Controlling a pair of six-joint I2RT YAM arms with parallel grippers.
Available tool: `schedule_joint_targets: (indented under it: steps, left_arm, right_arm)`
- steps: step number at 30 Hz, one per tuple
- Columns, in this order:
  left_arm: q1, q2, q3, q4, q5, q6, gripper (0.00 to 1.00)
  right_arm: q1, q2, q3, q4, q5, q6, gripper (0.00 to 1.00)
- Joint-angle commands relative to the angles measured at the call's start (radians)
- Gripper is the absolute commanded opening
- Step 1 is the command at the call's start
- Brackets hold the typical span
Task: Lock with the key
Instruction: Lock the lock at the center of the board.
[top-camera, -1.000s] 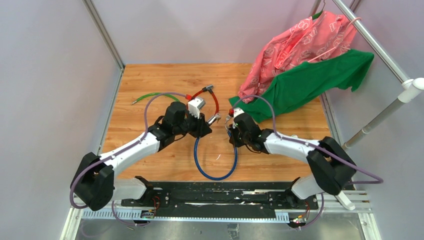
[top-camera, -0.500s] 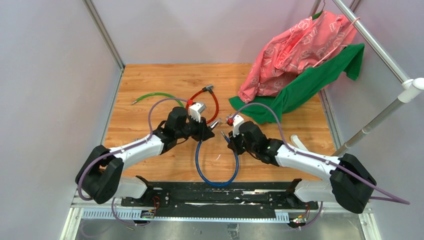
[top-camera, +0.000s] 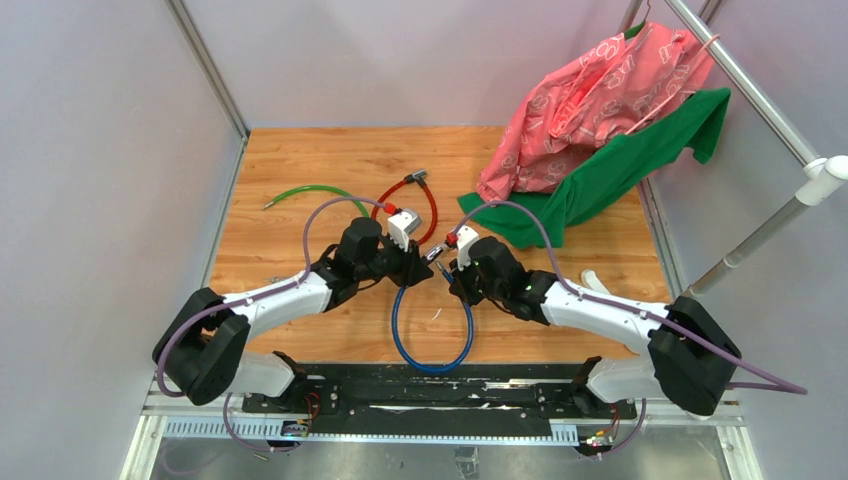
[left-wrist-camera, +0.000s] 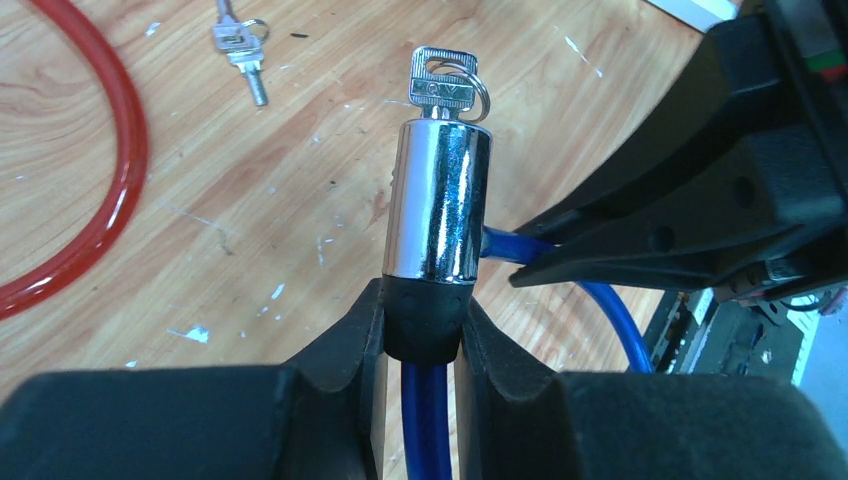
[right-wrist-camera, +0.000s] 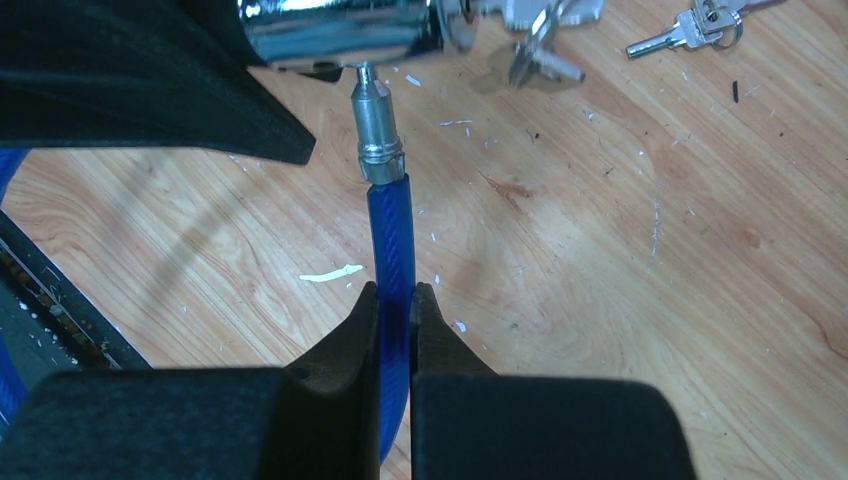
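Wooden table (top-camera: 300, 160) between grey walls carries everything you are working with. Your left gripper (left-wrist-camera: 425, 320) is clamped on the black collar of the chrome cylinder (left-wrist-camera: 438, 200) at one end of the blue cable (top-camera: 432, 362). The key (left-wrist-camera: 440, 85) sits in the cylinder's far end, its long axis in line with the cylinder and its head pointing away from your fingers. From above, that axis runs toward the right edge, over the table's middle.

Your right gripper (right-wrist-camera: 396, 300) is closed on the blue cable just behind its metal pin (right-wrist-camera: 376, 130). The pin's tip touches the cylinder's side.

Only the left wrist view gives you the key's head and ring clearly. The right wrist view shows the pin meeting the cylinder, which the cylinder itself hides in the left view. It also shows the rest of the bunch (right-wrist-camera: 535, 35) hanging at the cylinder's end.

A spare bunch of keys (left-wrist-camera: 240, 55) lies flat beyond the cylinder, beside the red cable (top-camera: 432, 205). A green cable (top-camera: 310, 190) lies toward the far left corner. Pink cloth (top-camera: 600, 90) and green cloth (top-camera: 620, 170) drape over the far right corner.
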Motion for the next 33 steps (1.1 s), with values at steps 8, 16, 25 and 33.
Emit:
schedule_joint_targets:
  steps: [8,16,25,33]
  left_arm:
    - [-0.035,-0.004,0.015,0.009,-0.06,0.002,0.0]
    - [-0.024,-0.018,0.055,-0.02,-0.099,0.086,0.0]
    - [-0.029,-0.012,0.046,-0.047,-0.07,0.097,0.0]
    - [-0.049,-0.031,0.049,-0.045,-0.056,0.123,0.0]
  right_arm:
    - [0.02,-0.057,0.013,0.031,-0.025,-0.002,0.0]
    - [0.02,-0.078,-0.011,-0.068,-0.024,0.02,0.0]
    - [0.02,-0.099,-0.011,-0.057,-0.01,0.016,0.0]
    - [0.02,-0.046,0.013,-0.023,-0.026,0.01,0.0]
